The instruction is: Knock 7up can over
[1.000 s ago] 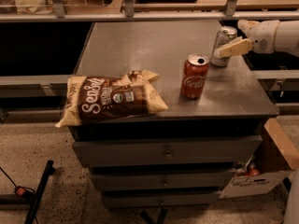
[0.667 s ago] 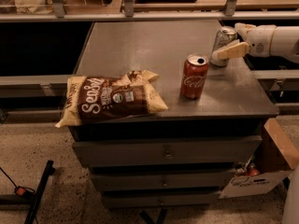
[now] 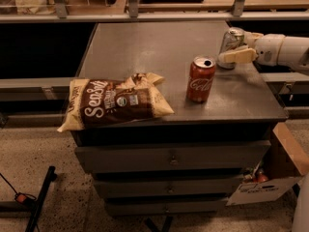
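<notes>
Red Coca-Cola can (image 3: pixel 201 79) upright near snack bag (image 3: pixel 116 103) on grey cabinet (image 3: pixel 145 47)

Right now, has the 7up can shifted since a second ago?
No. The 7up can stands upright in the same spot behind the Coca-Cola can, with the gripper at its base.

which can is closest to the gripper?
The silvery 7up can at the back right, beside the gripper; the red Coca-Cola can stands apart, further forward.
</notes>
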`<state>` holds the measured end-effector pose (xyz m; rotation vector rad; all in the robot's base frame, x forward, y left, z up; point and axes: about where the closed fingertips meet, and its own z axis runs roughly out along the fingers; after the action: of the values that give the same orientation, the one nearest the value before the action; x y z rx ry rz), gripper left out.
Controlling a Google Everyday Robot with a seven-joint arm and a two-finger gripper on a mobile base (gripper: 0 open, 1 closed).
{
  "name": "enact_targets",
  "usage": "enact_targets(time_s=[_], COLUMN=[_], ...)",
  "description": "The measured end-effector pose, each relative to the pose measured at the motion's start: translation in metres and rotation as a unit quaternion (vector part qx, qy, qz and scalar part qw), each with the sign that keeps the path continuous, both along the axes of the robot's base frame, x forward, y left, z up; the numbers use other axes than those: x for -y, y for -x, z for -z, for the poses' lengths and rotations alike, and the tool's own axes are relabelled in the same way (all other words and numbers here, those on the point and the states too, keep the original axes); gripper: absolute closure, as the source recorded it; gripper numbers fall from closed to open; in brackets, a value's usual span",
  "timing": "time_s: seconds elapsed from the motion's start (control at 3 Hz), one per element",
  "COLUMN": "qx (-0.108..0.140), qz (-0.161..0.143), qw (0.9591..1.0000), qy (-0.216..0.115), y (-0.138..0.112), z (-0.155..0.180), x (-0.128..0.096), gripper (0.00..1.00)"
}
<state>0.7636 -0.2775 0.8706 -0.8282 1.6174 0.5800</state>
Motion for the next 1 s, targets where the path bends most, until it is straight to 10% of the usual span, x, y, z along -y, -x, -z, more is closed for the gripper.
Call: enact_targets(time_s=[1.0], qx=[0.007], qz=[-0.006], qw=[0.9996], qy=[-0.025], y=[0.0042], z=[0.0021], x=[0.0015], gripper=[0.61])
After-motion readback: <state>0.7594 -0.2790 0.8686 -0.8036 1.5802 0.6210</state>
